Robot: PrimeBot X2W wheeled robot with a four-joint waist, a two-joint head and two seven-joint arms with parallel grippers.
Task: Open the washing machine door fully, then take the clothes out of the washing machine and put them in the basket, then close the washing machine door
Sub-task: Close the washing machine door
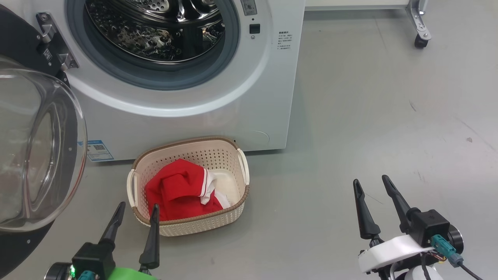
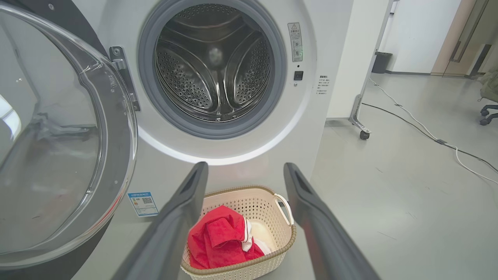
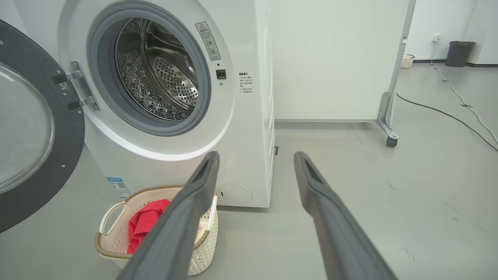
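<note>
The washer (image 1: 233, 97) is seen empty, door (image 1: 35, 147) swung wide: closing is judged the step in hand, a push on the door being called for. The basket (image 1: 202, 225) is set on the floor before it, clothes (image 1: 175, 190) inside; left pincer (image 1: 139, 205) and right pincer (image 1: 370, 179) are released.

Lab: bare grey floor (image 3: 389, 194), wheeled partition (image 3: 330, 58), loose cables (image 3: 465, 105).

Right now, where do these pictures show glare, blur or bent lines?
Head view: pale reflections on the washing machine door glass; sparkle in the steel drum. Left wrist view: the left gripper looks soft up close; a bright band lies on the washing machine front. Right wrist view: the right gripper is soft too; the white panel edge leans, likely lens bending.
</note>
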